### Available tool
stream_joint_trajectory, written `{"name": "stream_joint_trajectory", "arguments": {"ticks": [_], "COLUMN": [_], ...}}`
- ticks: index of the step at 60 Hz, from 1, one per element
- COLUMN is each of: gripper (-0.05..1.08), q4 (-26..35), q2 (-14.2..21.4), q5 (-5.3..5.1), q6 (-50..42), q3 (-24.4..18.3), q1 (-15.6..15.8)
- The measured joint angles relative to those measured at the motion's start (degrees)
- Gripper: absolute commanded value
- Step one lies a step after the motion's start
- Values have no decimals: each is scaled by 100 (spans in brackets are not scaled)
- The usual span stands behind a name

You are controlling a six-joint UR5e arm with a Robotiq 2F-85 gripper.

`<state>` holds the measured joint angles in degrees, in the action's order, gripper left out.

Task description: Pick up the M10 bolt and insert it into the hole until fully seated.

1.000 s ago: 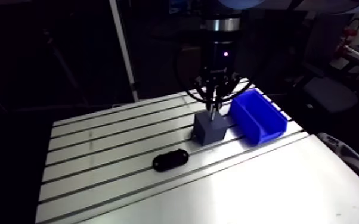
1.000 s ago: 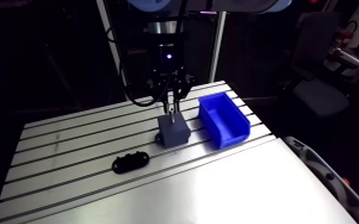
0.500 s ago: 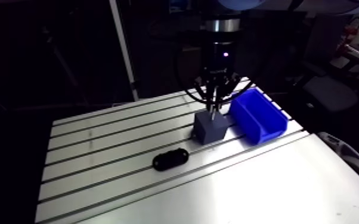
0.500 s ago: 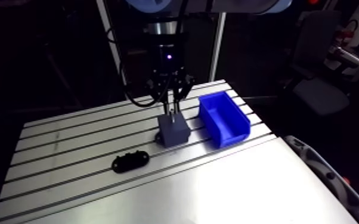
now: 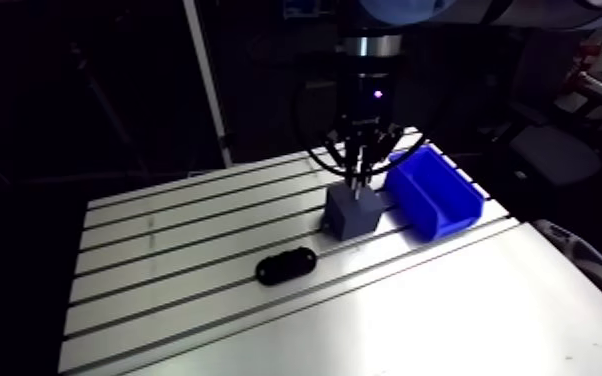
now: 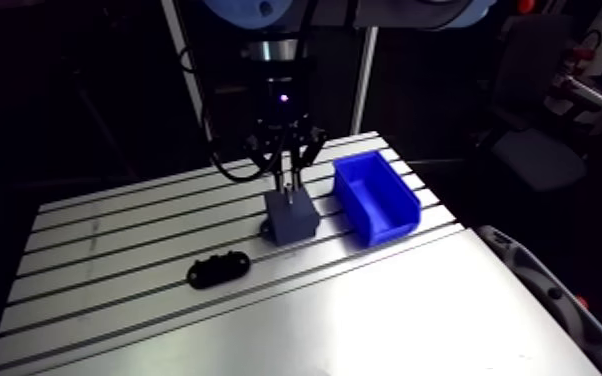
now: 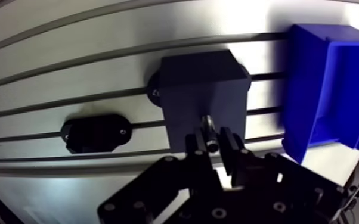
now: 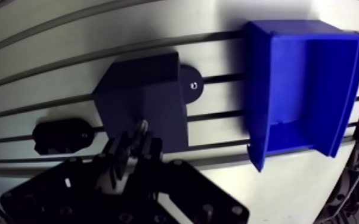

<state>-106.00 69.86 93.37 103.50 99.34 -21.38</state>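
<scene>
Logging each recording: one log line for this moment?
gripper shut on bolt | bolt at block top, not seated | blue bin beside block

Arm view oblique, wrist view close, sharing block (image 5: pixel 353 212)

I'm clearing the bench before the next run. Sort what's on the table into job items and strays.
For the job:
- metal bolt, clamped in the black two-finger gripper
- dark grey-blue square block, directly under the bolt

Lying about:
- bright blue plastic bin, beside the block
- black oval piece, on the slotted aluminium table
</scene>
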Motion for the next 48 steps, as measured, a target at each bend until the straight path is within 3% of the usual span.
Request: {"name": "stream_joint_trajectory", "arguments": {"ticks": [27, 48], "gripper": [0, 0], "q4": [-130, 372], "q2": [94, 498], "q5": [-23, -58], "q6": [22, 24], "q3": [-69, -421], "q1": [-6, 128]}}
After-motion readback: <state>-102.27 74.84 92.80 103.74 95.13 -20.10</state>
